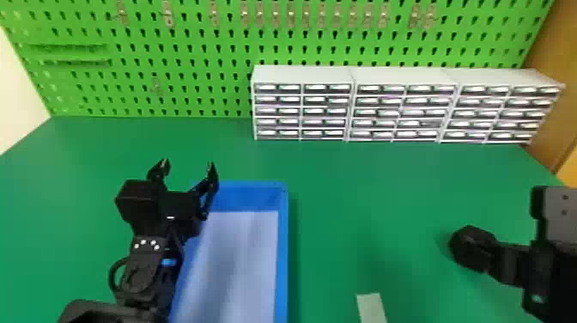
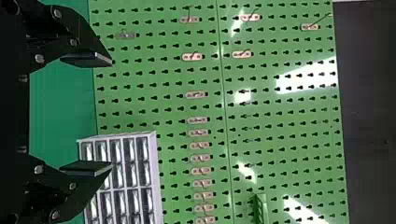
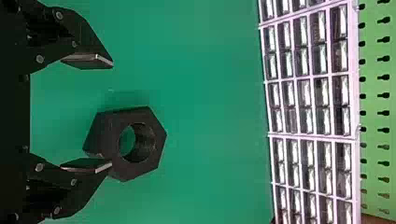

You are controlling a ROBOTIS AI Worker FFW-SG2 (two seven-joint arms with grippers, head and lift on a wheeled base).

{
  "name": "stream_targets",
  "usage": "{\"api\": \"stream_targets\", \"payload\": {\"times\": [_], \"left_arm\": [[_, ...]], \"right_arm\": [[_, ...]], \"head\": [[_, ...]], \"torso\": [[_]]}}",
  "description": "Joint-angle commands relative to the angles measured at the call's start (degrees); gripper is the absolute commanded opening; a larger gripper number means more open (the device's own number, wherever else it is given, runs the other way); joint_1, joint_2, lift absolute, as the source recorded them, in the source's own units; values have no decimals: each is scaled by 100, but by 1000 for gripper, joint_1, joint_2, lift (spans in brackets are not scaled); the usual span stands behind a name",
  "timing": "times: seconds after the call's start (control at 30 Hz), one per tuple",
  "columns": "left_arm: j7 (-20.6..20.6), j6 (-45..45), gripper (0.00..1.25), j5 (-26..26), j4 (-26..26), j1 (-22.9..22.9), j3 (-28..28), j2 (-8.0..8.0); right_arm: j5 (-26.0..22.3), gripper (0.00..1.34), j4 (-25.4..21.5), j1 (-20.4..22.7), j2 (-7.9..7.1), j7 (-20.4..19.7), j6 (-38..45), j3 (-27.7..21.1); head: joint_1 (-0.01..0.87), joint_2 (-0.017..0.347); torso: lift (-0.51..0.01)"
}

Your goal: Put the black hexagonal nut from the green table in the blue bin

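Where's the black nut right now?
On the right side of the table, right of the blue bin. The right wrist view shows the nut beside the open right claw.

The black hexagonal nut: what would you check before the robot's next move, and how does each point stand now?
1. Nut out on the green table, not yet in the bin: ok.
2. Right gripper open to take it: ok, its fingers are spread.
3. Nut midway between those fingers: not ok, it lies towards one, whose tip overlaps it in the right wrist view.
4. Fingers free of contact with the nut: cannot tell.
5. Blue bin open at the top: ok.
6. Left gripper well away from the bin: not ok, in the head view it overlaps the bin's far left corner.
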Motion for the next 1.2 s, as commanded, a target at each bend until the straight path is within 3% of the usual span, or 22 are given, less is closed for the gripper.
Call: {"api": "stream_targets", "payload": {"times": [0.0, 1.17], "left_arm": [[0, -8, 782, 0, 8, -1, 4, 0], [0, -17, 782, 0, 35, -10, -5, 9]], "right_arm": [[-24, 828, 0, -34, -33, 0, 104, -16], [-112, 828, 0, -26, -59, 0, 227, -148]], "head": [[657, 57], [657, 57]], "torso": [[-95], [-95]]}}
